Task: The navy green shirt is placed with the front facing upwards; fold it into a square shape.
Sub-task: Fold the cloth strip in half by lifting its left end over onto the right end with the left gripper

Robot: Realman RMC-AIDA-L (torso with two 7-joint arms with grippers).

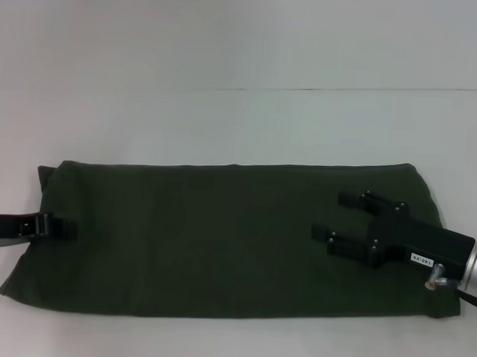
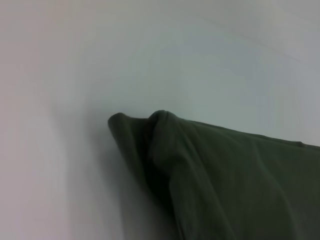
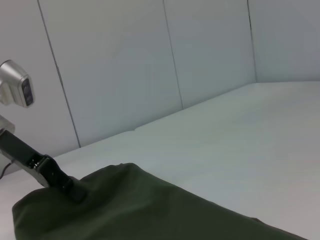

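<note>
The shirt [image 1: 221, 240] lies on the white table [image 1: 225, 123] as a long, flat band running from the robot's left to its right, with only plain green cloth facing up; no lettering or neck label shows. Judging from that shape, the sides and sleeves are already folded in, and what is left is to bring the band's ends together so it becomes a square.

The right gripper [image 1: 337, 215] is over the right end of the shirt, its two fingers spread apart and pointing toward the middle of the band. Whether they press on the cloth or hover just above it is hard to tell from the head view. Nothing is held between them.

The left gripper [image 1: 60, 229] is at the left edge of the shirt, low against the cloth. Its fingers appear narrow there, probably pinching the edge, but the view is too poor to be sure. The left wrist view shows the shirt's corner bunched into a small raised fold.
</note>
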